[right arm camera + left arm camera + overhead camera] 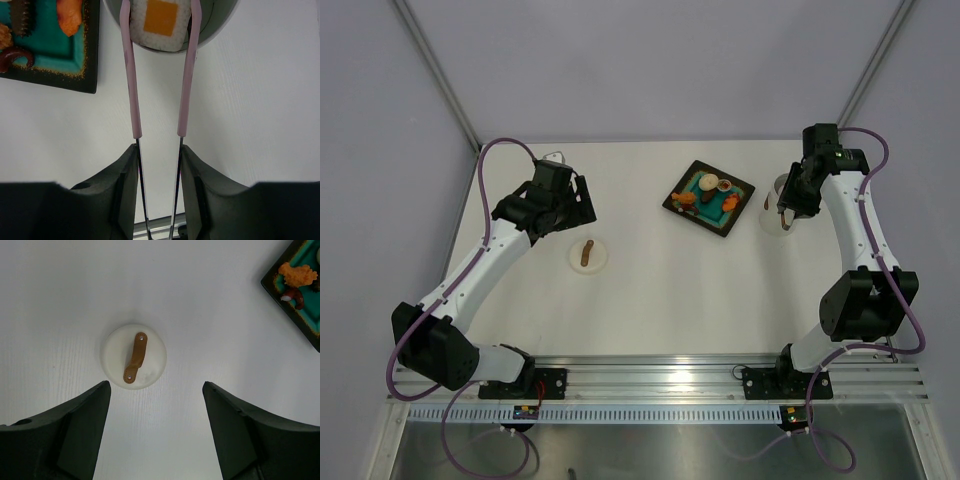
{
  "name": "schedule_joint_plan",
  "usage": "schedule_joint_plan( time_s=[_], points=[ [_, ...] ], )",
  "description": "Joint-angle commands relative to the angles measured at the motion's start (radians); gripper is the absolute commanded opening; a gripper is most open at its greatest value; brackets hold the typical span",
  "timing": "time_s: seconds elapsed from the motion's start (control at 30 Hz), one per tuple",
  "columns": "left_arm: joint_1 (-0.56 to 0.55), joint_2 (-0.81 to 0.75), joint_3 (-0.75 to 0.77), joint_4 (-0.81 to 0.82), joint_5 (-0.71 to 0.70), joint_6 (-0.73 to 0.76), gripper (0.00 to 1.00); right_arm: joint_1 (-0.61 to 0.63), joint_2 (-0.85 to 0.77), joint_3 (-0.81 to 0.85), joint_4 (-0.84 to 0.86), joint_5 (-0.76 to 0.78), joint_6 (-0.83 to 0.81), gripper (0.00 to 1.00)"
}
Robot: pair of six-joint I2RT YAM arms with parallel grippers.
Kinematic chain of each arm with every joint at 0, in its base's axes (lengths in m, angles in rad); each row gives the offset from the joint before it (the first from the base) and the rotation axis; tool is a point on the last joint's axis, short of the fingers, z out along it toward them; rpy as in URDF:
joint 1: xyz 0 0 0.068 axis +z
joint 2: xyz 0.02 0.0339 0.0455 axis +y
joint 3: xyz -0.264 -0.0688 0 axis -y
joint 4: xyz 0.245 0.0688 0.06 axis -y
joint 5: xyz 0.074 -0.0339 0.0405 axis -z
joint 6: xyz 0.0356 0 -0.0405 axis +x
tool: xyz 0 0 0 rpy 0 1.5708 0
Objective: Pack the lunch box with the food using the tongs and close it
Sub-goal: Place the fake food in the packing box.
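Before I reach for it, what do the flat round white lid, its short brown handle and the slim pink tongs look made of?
The flat round white lid: likely matte, slightly translucent plastic; soft milky edge. The short brown handle: wood-like or brown plastic, matte, a screw-like dot at each end. The slim pink tongs: dull pink sleeves, probably silicone, over thin shiny metal arms.

Light: bright, even and diffuse | Shadows: faint and soft on my white table [650, 290], which nearly washes out | Glare: mild on the metal rail [660, 372] | Focus: my left tool [156, 387] dark, soft-edged near lens; rest sharp.
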Motion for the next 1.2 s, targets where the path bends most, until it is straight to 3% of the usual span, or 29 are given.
schedule_joint_plan(
  time_s=[0.0,0.77,1.03,1.17],
  points=[
    [0.006,-0.029,-0.006,0.041,0.008,0.008,0.79,-0.002,-0.016,0.022,0.029,-0.022,-0.017,0.38],
    [0.006,-0.031,-0.004,0.041,0.008,0.006,0.79,-0.002,-0.002,0.033,0.029,-0.007,-0.017,0.48],
    [0.006,-0.029,0.003,0.039,0.009,0.008,0.79,-0.002,0.004,0.034,0.030,-0.011,-0.020,0.48],
    [0.006,-0.025,0.010,0.039,0.009,0.009,0.79,-0.002,0.001,0.046,0.029,-0.017,-0.020,0.43]
  ],
)
